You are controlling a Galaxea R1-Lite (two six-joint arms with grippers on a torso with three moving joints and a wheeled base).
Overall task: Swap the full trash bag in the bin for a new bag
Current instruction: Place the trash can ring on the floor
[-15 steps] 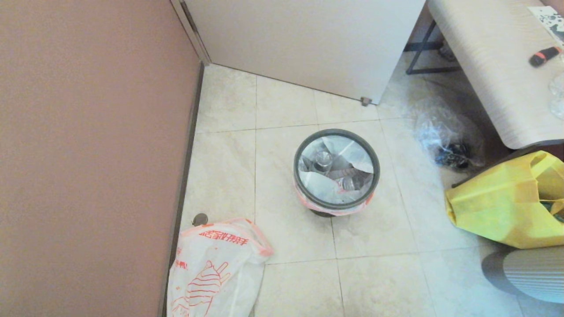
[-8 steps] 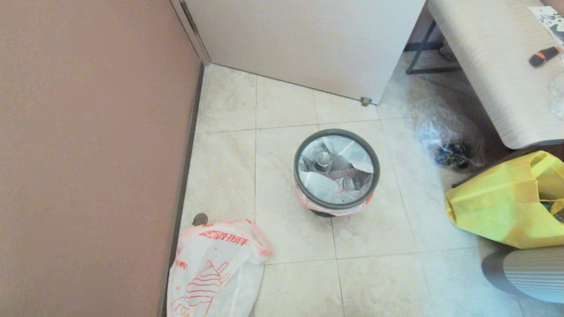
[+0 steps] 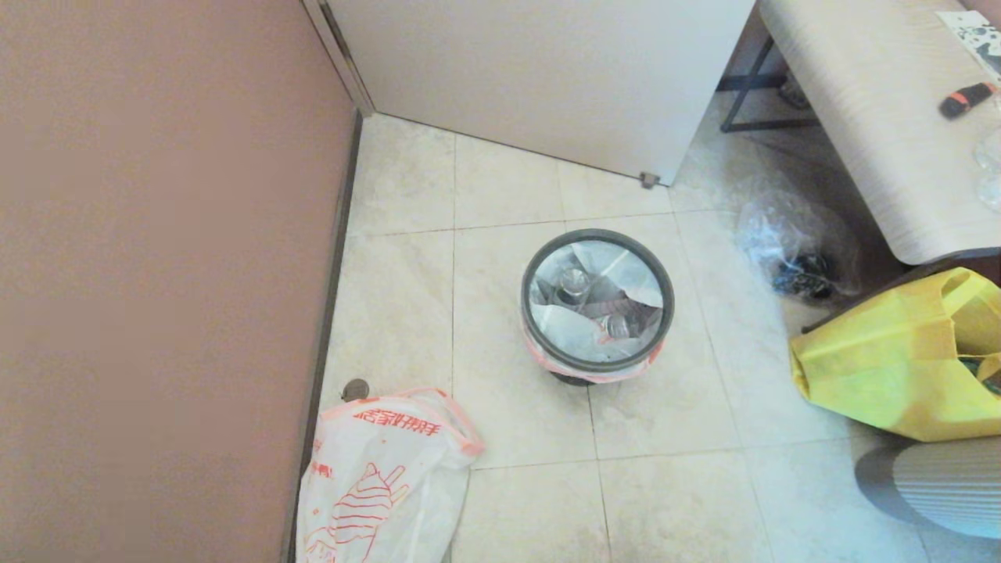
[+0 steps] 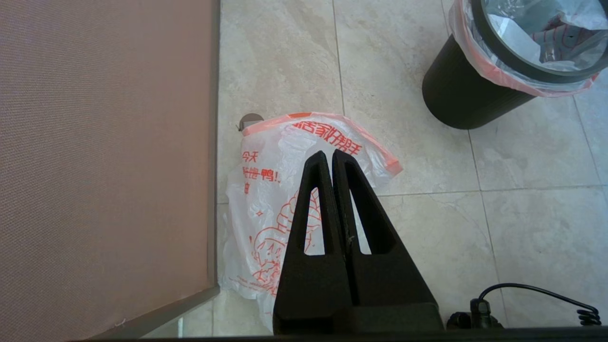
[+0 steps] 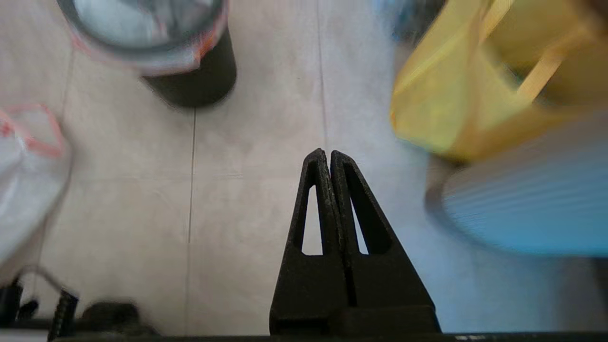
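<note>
Jaws meet, left gripper [image 4: 331,153] | head view: bin [image 3: 597,301] and bags

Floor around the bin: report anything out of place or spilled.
Nothing spilled. The new bag lies crumpled by the wall, a clear bag sits near the table, and the full trash bag remains in the bin.

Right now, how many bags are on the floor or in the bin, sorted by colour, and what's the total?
White with red-orange print: 2, the full trash bag lining the bin and the new bag lying limp by the wall.
Yellow: 1, the yellow bag at the right.
Clear, unprinted: 1, the clear bag near the bench.
Total: 4 bags.
</note>
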